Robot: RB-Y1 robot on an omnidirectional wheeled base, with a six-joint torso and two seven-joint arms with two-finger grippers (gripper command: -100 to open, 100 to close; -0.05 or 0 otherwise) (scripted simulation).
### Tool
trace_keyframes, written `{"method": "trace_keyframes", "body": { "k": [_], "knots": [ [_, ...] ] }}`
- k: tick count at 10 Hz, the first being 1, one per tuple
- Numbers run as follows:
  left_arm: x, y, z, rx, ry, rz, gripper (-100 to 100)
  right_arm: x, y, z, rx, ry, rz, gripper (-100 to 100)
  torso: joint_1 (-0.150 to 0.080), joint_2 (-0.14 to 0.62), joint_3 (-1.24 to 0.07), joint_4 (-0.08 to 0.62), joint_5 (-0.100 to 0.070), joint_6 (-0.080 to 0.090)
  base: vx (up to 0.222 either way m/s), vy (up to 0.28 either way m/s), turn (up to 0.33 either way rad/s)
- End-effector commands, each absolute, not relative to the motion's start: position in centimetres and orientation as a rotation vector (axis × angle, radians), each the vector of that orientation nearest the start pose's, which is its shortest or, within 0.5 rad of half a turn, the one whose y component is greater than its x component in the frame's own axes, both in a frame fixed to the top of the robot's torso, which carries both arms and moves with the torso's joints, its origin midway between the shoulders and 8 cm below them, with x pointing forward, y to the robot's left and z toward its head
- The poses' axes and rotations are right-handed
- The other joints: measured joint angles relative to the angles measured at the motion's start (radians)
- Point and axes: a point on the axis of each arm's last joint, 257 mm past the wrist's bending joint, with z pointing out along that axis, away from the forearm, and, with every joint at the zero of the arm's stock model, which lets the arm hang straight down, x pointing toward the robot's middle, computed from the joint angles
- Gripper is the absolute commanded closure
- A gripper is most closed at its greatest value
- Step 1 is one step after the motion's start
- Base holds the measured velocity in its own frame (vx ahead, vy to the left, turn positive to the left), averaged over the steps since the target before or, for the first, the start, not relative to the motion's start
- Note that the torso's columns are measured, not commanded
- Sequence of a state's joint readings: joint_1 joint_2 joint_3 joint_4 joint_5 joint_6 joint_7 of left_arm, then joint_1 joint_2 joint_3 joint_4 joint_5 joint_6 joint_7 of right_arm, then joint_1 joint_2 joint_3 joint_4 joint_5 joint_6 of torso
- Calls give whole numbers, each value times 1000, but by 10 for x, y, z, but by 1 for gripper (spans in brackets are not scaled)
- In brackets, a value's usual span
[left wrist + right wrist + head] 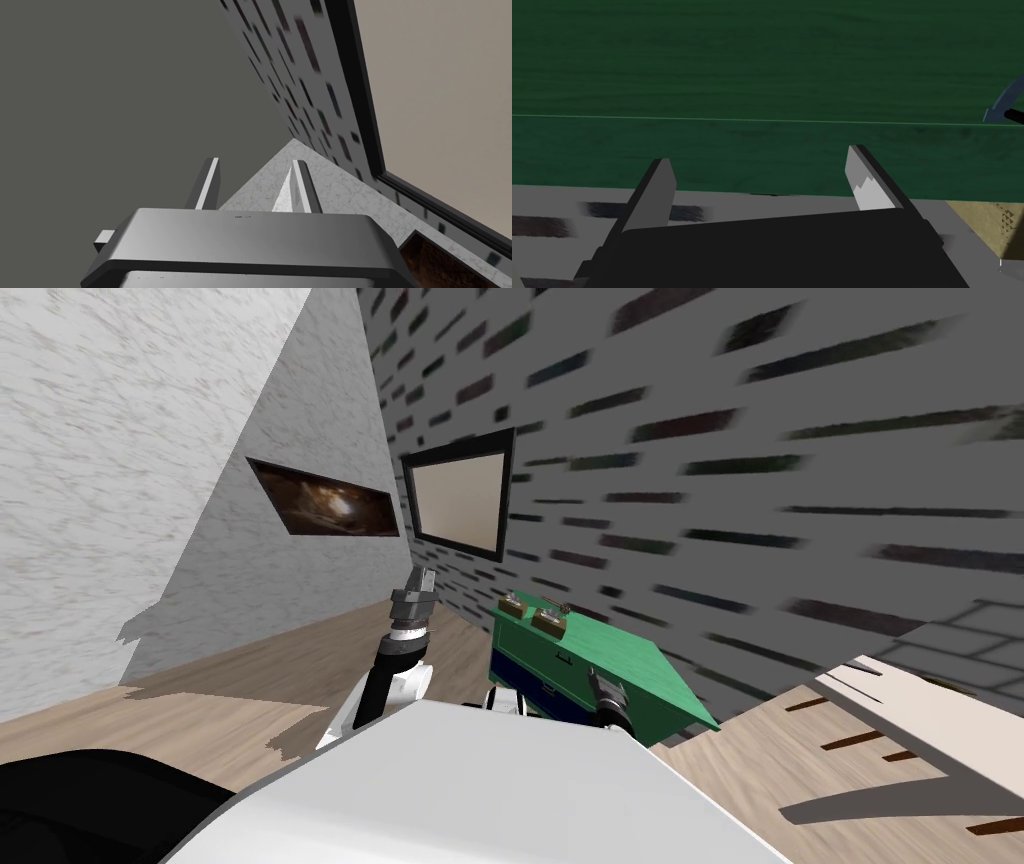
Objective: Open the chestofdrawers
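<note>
The chest of drawers (610,673) is green with a dark blue lower front and stands against the grey brick wall, just ahead of me to the right. A small dark handle (565,660) shows on its front. My right gripper (603,688) is close against it, open, with nothing between its fingers. In the right wrist view the gripper (759,165) faces a flat green wood-grain surface (762,75) crossed by a thin seam, and a curved dark handle (1004,107) lies off to one side. My left gripper (425,580) is raised to the chest's left, fingers (210,180) apart and empty.
Two small brown items (510,608) (548,621) rest on the chest's top at its far end. A pale flat-topped table stands to the right. A black-framed panel (460,493) hangs on the brick wall above wooden floor (300,668).
</note>
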State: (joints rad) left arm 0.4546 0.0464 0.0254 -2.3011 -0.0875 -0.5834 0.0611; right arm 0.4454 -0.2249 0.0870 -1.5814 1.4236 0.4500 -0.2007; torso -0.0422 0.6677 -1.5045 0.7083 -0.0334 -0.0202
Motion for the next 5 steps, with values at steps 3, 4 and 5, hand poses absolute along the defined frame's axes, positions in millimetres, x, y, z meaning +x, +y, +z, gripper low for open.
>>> {"method": "trace_keyframes", "body": {
  "k": [3,4,5],
  "knots": [
    [328,260,61,-469,590,-1330,0,322,-422,-418,453,1932,-437,-100,-7,3,2,0,-3,2,4,-1,3],
    [328,260,61,-469,590,-1330,0,322,-422,-418,453,1932,-437,-100,-6,4,3,1,-3,1,-12,-4,-3],
    [328,260,61,-469,590,-1330,0,322,-422,-418,453,1932,-437,-100,-7,4,3,1,-2,2,-6,-2,41]
  ]
}}
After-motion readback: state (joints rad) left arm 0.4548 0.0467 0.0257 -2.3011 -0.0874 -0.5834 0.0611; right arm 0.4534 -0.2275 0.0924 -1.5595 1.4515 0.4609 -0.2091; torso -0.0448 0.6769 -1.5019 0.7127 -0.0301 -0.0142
